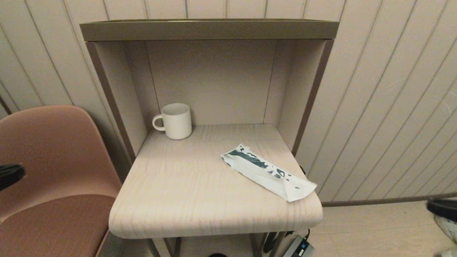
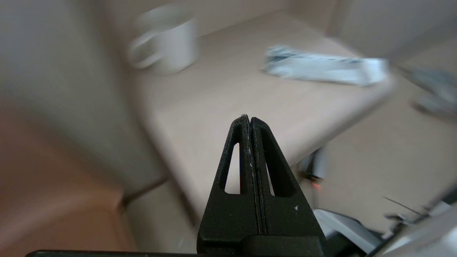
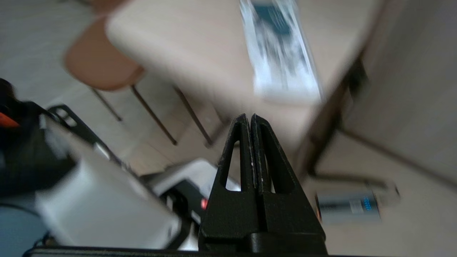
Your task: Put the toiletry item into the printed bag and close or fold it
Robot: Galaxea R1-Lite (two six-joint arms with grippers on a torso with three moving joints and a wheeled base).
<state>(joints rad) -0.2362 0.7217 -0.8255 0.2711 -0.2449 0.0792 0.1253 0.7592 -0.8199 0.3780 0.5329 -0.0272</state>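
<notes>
The printed bag (image 1: 266, 170) lies folded flat on the right front part of the wooden shelf top (image 1: 200, 192), its teal print facing up; it also shows as the printed bag (image 2: 323, 67) and the printed bag (image 3: 280, 53). The toiletry item is hidden; no slim white tube shows anywhere. My left gripper (image 2: 248, 119) hangs off the table's left front, shut and empty, and appears as a dark tip, the left gripper (image 1: 10, 175). My right gripper (image 3: 249, 117) hovers low beyond the table's right front corner, shut and empty, seen as the right gripper (image 1: 442, 208).
A white ribbed mug (image 1: 174, 120) stands at the back left of the shelf nook. A pink chair (image 1: 53, 171) sits left of the table. A power adapter (image 1: 298, 248) lies on the floor under the right front corner. Side panels wall in the rear half.
</notes>
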